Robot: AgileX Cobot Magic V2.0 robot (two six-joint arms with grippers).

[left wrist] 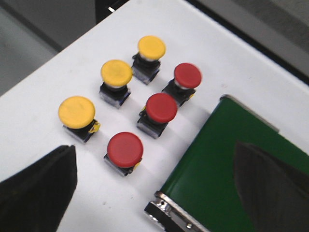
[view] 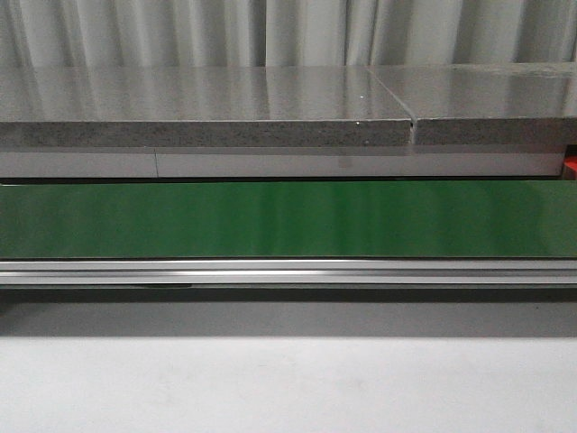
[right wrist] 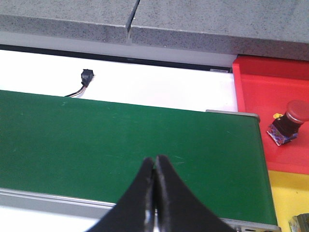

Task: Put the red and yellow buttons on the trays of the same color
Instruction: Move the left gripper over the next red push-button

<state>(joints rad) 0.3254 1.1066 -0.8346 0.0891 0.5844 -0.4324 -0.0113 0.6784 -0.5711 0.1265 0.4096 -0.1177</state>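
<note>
Beside the green belt (left wrist: 227, 159) six buttons (left wrist: 161, 107) sit, left jaws wide, right jaws pressed together empty.

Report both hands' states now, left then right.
Left hand: open, empty, above the white table beside the red and yellow buttons.
Right hand: closed, holding nothing, over the green belt.
</note>
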